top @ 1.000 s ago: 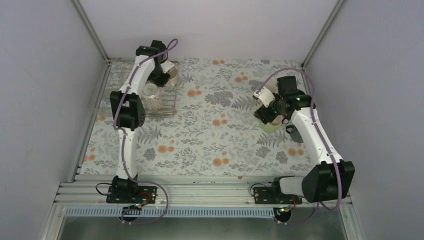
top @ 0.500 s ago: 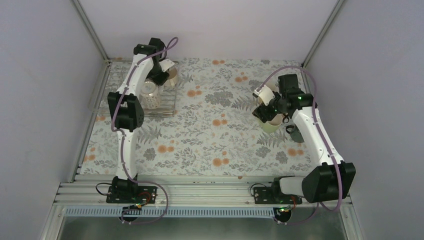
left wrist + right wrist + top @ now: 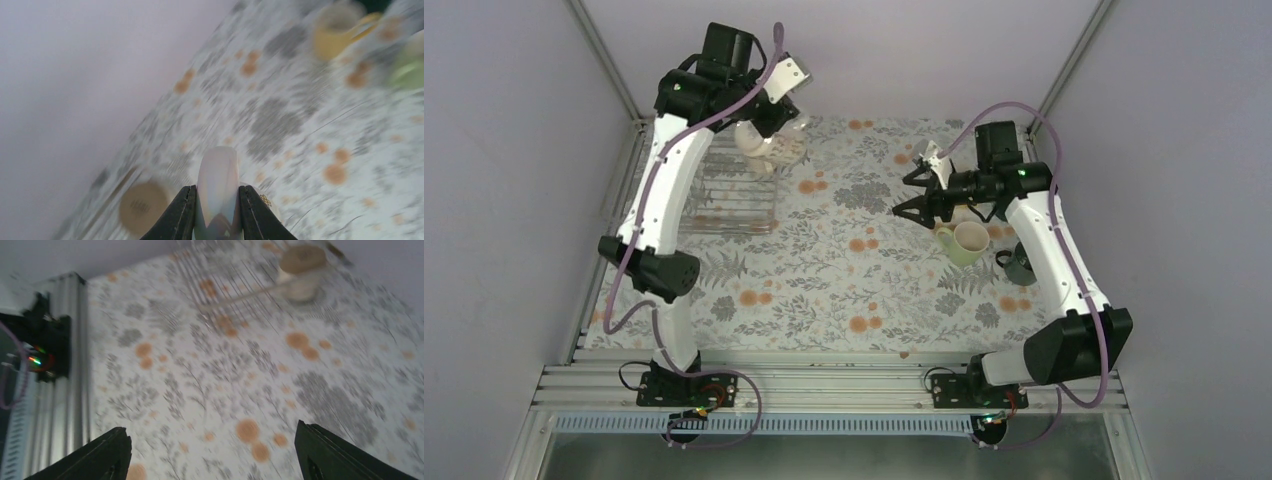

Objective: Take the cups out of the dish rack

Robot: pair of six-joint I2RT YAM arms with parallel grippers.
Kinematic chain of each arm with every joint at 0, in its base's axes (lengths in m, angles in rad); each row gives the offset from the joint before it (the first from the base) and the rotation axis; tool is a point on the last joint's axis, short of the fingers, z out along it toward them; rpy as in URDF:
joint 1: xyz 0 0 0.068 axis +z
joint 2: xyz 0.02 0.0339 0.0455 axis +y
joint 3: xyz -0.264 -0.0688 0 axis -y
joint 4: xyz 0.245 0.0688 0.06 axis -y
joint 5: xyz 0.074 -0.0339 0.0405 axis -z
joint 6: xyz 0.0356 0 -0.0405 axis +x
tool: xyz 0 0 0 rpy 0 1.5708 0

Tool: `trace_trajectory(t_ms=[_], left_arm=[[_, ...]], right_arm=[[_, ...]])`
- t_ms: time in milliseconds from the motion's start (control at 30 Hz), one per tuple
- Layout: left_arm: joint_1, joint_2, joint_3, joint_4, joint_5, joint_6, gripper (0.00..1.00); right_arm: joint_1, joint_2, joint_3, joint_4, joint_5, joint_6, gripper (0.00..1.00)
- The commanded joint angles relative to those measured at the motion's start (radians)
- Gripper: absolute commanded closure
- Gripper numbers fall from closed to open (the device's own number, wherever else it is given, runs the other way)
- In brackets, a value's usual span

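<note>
A bit of print shows: a few dark lines on the tan base of the cream-white mug (image 3: 140, 205), too smeared in the left wrist view to read. That mug stands upside down at the far end of the dish rack (image 3: 729, 195). The right wrist view shows the same base, blurred too.

The left hand (image 3: 216, 189) is up above the rack's far end, fingers narrow, clamped on a glossy piece of a white mug (image 3: 217, 167). Whether that piece is rim or handle can't be told, and most of the mug is cut off below the frame. In the top view the held mug and the one on the rack overlap under the hand, so they're hard to separate but rows of small printed marks can be made out on the held mug's side. The rack itself is see-through, w/ the flowers of the worktop (image 3: 844, 285) showing btwn its bars.

The right hand (image 3: 914, 208) hangs well apart from the rack on the right arm's side, fingers spread wide, nothing btwn them.

The other mugs are off the rack, well apart from it on that same side:
- The pale green mug (image 3: 964, 243) sits upright on the worktop just beside the right hand.
- The dark green mug (image 3: 1016, 268) is farther from the rack and partly hidden by the right arm.
- The yellow mug (image 3: 332, 30) is only a soft blur in the left wrist view. In the top view it is mostly hidden behind the right arm.
</note>
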Motion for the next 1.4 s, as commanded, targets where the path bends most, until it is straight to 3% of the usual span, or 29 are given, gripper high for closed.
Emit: trace_trajectory(t_ms=[0, 267, 433, 733, 1200, 1367], left_arm=[[-0.02, -0.102, -0.033, 0.198, 0.328, -0.026, 0.98], [-0.021, -0.225, -0.29, 0.579, 0.59, -0.221, 0.98], [-0.04, -0.175, -0.215, 0.581, 0.663, -0.271, 0.98], [-0.053, -0.208, -0.283, 0.641, 0.789, -0.366, 0.98], [-0.074, -0.22, -0.374, 0.722, 0.928, -0.451, 0.98], [-0.094, -0.2, -0.357, 0.721, 0.946, -0.447, 0.97]], right_arm=[[0.016, -0.002, 0.081, 0.016, -0.311, -0.042, 0.13], [0.017, 0.029, 0.075, 0.116, -0.548, 0.027, 0.06], [0.026, 0.035, -0.034, 0.319, -0.6, 0.157, 0.05], [0.047, 0.021, -0.167, 0.527, -0.576, 0.241, 0.07], [0.088, 0.118, -0.057, 0.625, -0.565, 0.359, 0.08], [0.103, 0.148, 0.005, 0.646, -0.577, 0.406, 0.23]])
